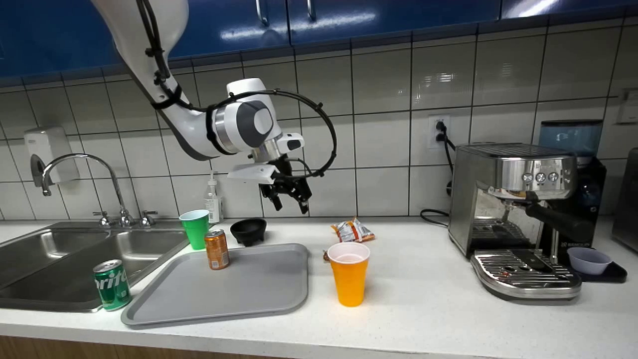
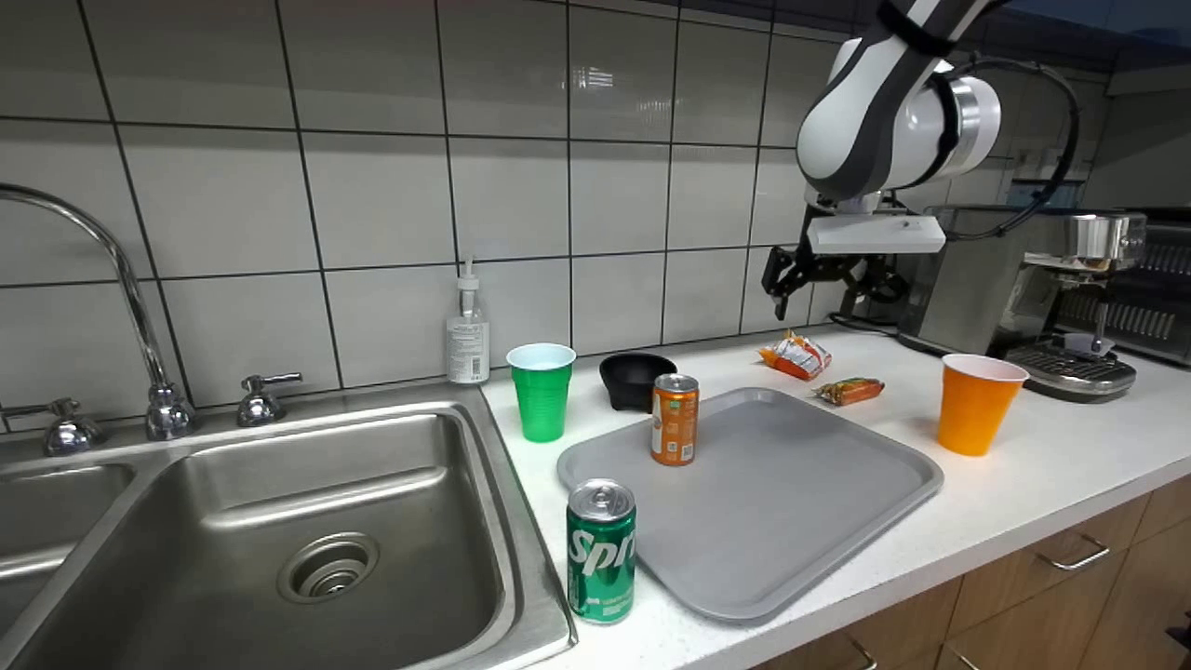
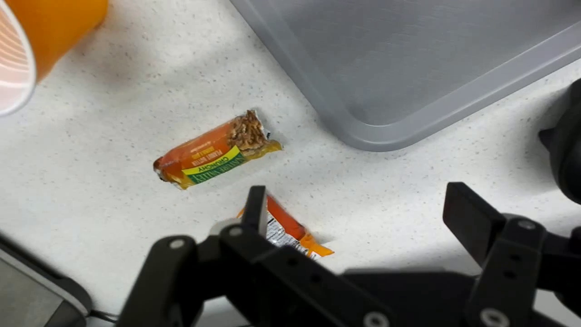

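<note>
The end effector [image 3: 356,200] hangs above the far side of the worktop [image 1: 423,309], its fingers spread wide, with the speckled surface showing in the gap between them. Nearest to it is the snack packet [image 2: 796,355], lying close to the tiled wall [image 1: 381,134]; in the wrist view one finger hides part of it. The granola bar [image 3: 209,159] lies a little nearer, just off the far right corner of the tray [image 1: 269,294], apart from its rim. On the near side the tray reaches close to the worktop's front edge; on the left only a narrow strip separates it from the sink [image 2: 521,530]. The green can [image 2: 600,558] stands upright at the near end of that strip, the green cup [image 2: 541,400] at its far end. The orange can [image 2: 675,419] stands on the tray's far left part, and the black bowl [image 1: 248,231] sits just beyond the far rim. The orange cup [image 1: 350,276] stands upright right of the tray, with a gap between them; farther right, a broad stretch of worktop runs to the coffee machine [image 1: 528,174].
</note>
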Tool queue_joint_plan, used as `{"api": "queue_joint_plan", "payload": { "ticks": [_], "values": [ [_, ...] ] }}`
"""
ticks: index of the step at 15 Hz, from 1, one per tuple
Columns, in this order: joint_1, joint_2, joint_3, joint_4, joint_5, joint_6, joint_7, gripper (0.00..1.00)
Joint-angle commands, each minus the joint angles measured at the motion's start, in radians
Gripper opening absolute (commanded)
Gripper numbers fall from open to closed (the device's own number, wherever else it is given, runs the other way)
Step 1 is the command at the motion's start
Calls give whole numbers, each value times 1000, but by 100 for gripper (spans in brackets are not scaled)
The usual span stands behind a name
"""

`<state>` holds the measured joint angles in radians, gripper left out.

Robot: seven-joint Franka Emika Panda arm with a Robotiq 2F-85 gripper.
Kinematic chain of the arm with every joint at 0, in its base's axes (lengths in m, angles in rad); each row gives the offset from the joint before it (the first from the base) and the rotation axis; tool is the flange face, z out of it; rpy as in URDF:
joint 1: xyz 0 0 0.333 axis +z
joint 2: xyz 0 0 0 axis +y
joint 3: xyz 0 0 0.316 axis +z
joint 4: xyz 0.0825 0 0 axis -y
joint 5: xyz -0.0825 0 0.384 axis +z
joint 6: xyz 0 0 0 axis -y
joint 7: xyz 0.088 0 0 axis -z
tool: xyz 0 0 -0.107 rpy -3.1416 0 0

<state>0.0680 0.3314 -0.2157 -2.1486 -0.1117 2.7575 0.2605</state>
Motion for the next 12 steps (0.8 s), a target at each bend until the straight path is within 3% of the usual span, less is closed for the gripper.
{"api": "queue_joint_plan", "payload": {
  "ticks": [1, 8, 9, 12],
  "values": [
    [-12, 18, -23, 3, -16, 10, 66, 100],
    [10, 36, -86, -1, -27, 10, 176, 100],
    [-14, 39, -57, 2, -7, 2, 120, 100],
    [-13, 40, -64, 2, -7, 2, 137, 100]
  ]
}}
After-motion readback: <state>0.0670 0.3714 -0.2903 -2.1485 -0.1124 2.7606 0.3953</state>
